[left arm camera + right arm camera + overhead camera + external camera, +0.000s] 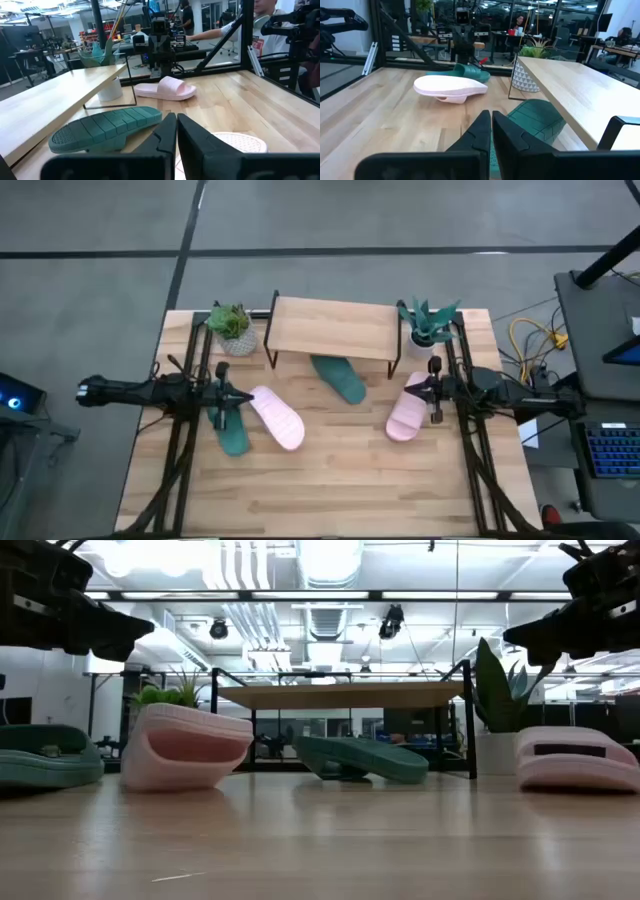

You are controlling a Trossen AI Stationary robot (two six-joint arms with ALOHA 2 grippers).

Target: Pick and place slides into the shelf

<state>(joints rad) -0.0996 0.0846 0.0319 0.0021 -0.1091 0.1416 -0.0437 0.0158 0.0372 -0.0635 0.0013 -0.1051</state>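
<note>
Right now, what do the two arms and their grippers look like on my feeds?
Both arms are dark, nearly black, built of slim jointed segments. The left gripper and right gripper each end in two flat, tapered black fingers. No coloured markings show on either.

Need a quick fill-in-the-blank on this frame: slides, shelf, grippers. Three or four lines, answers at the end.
1. The green slide lying partly under the shelf is turned sole ____.
2. The number of pink slides on the table is ____.
3. The left gripper hangs between a green slide and a ____ slide.
4. The fingers of both the left gripper and the right gripper are ____.

Answers: up; two; pink; shut
</note>
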